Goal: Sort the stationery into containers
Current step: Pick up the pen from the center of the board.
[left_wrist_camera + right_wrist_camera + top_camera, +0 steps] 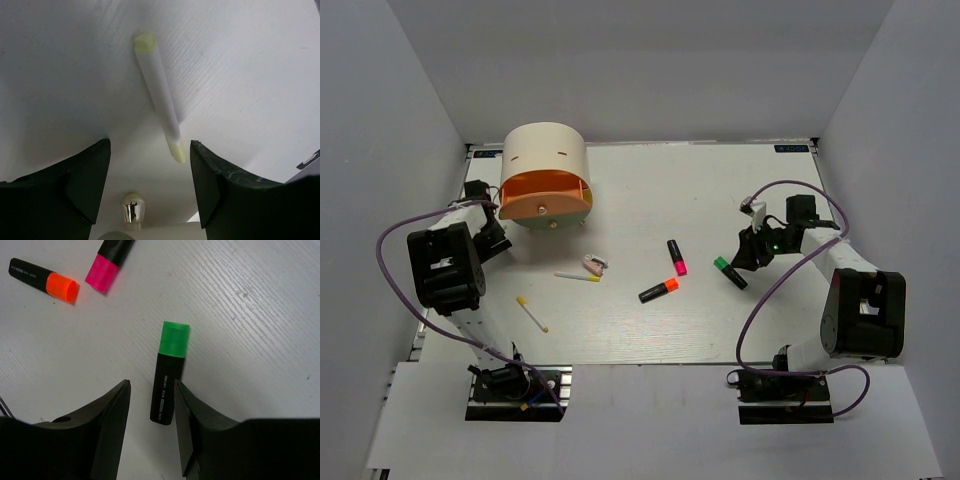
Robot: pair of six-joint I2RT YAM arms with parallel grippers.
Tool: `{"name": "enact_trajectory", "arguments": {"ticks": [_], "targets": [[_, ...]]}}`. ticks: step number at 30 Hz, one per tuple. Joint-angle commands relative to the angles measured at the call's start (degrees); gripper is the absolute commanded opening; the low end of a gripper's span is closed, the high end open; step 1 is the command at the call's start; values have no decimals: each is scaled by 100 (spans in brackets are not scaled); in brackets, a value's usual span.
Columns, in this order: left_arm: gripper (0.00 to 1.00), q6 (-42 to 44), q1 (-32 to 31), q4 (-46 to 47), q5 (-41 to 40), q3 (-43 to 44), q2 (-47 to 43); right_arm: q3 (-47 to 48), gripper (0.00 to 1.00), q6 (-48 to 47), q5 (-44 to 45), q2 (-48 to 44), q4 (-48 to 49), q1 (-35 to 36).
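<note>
Looking down from the top view, I see a white bench (650,200) boxed in by pale grey walls (620,60). The organiser (545,170) stands at upper left, its orange front turned toward the bottom of the frame. Mid-frame lie the clip (595,264), the upper stick (578,277) just below it and the lower stick (532,314) further toward lower left. The pink marker (676,256) and orange marker (659,290) lie right of them, and the green marker (729,272) further right. The widest bare stretch runs across the upper middle.

My left arm folds up along the left edge, with my left tool (495,240) just beside the organiser's lower left. My right arm bends in from the right edge, with my right tool (748,252) at the green marker.

In the left wrist view, my left tool (147,147) is released and its fingers (80,175) are spread wide with nothing gripped. A pale stick (160,95) with yellow ends lies on white surface beyond them; I cannot tell which stick it is. A shiny knob (132,207) sits at bottom centre.

In the right wrist view, my right tool (150,385) is also released. Its fingers (107,415) hover above the black end of the green marker (170,375) without clamping it, and the green cap points up-frame. The orange marker (45,280) and pink marker (107,265) lie at upper left, and bare ribbed bench fills the right side.
</note>
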Motion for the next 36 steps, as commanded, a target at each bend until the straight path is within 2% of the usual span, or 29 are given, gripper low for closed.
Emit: {"name": "enact_trajectory", "arguments": {"ticks": [1,12,27,36], "targets": [[75,-1485,74,-134,-115,167,-11,164,46,-119,-29,-22,-118,-59],[73,-1783,74,-687,-221,545,182,226,46,-128,-21,4,-188,-68],[73,-1670,22,165,-327,-237,-380,146,46,-128,-108,-22,-136,-86],[73,-1670,22,165,-274,-474,-740,85,46,-190,-100,-48,-144,-77]]}}
